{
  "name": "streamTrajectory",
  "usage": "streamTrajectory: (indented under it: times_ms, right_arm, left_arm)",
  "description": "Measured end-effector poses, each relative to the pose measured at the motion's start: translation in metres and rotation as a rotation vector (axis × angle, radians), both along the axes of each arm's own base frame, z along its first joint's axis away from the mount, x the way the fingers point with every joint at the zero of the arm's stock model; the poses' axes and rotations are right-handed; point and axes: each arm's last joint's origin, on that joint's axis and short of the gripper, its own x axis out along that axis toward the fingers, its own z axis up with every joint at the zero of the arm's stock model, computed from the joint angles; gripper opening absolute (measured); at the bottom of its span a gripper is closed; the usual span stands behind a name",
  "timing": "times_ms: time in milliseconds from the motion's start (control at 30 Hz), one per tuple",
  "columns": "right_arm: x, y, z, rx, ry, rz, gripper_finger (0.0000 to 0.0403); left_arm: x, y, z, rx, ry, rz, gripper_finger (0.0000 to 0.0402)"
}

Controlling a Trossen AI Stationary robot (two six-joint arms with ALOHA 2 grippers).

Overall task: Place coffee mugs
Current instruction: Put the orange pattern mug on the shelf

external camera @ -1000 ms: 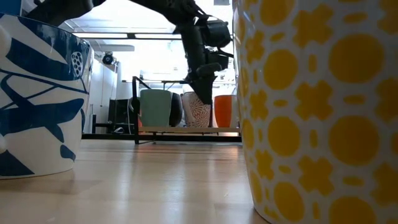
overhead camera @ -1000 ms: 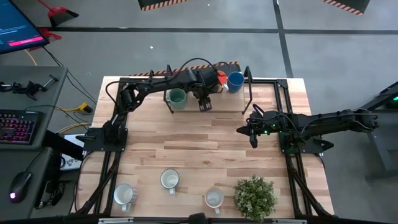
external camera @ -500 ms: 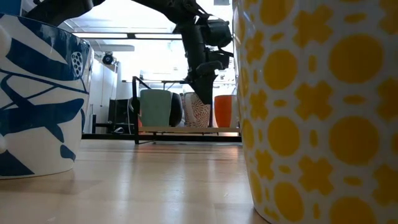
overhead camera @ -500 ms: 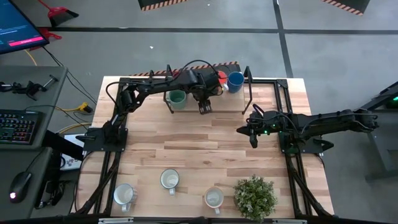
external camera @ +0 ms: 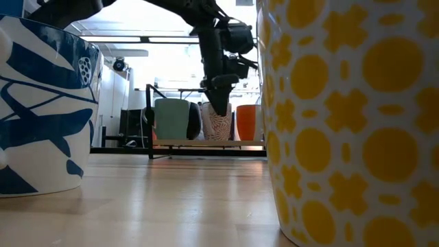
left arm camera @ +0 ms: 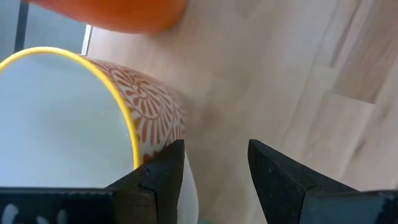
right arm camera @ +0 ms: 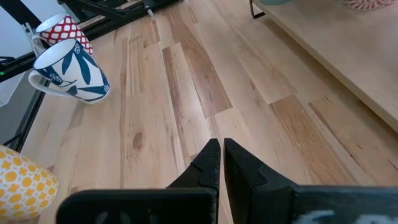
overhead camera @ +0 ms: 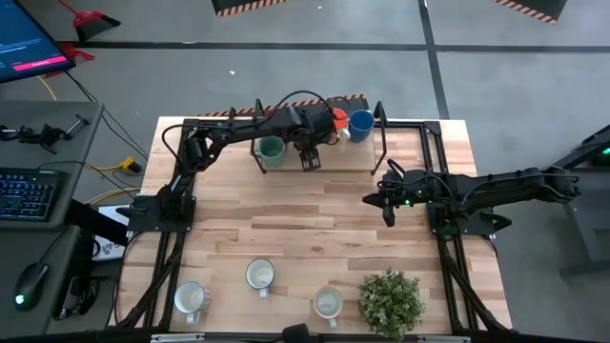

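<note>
On the low wooden shelf (external camera: 206,143) at the table's far side stand a teal mug (overhead camera: 272,150), a white mug with an orange pattern and yellow rim (left arm camera: 74,124), an orange mug (external camera: 245,122) and a blue mug (overhead camera: 360,124). My left gripper (left arm camera: 214,168) is open, pointing down at the patterned mug (external camera: 218,125). One finger (left arm camera: 163,171) is at the mug's rim and the other stands outside its wall. My right gripper (overhead camera: 386,208) is shut and empty over the table's middle right. My left gripper comes at the patterned mug from above, with one finger (left arm camera: 163,171) right at the rim's near edge (left arm camera: 134,152). I cannot tell whether it touches the mug. The mug stands upright on the shelf.
Three white patterned mugs (overhead camera: 191,297) (overhead camera: 259,275) (overhead camera: 328,303) and a green potted plant (overhead camera: 391,300) stand along the near edge. In the right wrist view they show as a red-dotted mug (right arm camera: 62,28), a blue-leaf mug (right arm camera: 71,68) and a yellow-dotted mug (right arm camera: 18,180). The table's middle is bare wood.
My left gripper has shifted only slightly, without going down, and is still over the patterned mug on the shelf.
</note>
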Motion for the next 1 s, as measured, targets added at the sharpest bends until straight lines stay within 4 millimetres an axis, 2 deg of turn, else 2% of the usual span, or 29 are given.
streamTrajectory:
  times_ms: [267,667,833,1000]
  right_arm:
    - [0.0,0.0,0.0,0.0,0.001,0.0,0.0002]
    - [0.0,0.0,0.0,0.0,0.001,0.0,0.0002]
    - [0.0,0.0,0.0,0.0,0.001,0.0,0.0002]
    - [-0.001,0.0,-0.001,0.0,0.012,0.0,0.0002]
  left_arm:
    - [-0.002,0.008,0.001,0.011,-0.008,0.002,0.0168]
    - [0.007,0.011,0.005,0.051,-0.108,-0.005,0.0168]
    - [0.005,0.007,0.003,-0.055,-0.107,-0.006,0.0168]
    - [-0.001,-0.004,-0.001,-0.115,-0.015,-0.022,0.0168]
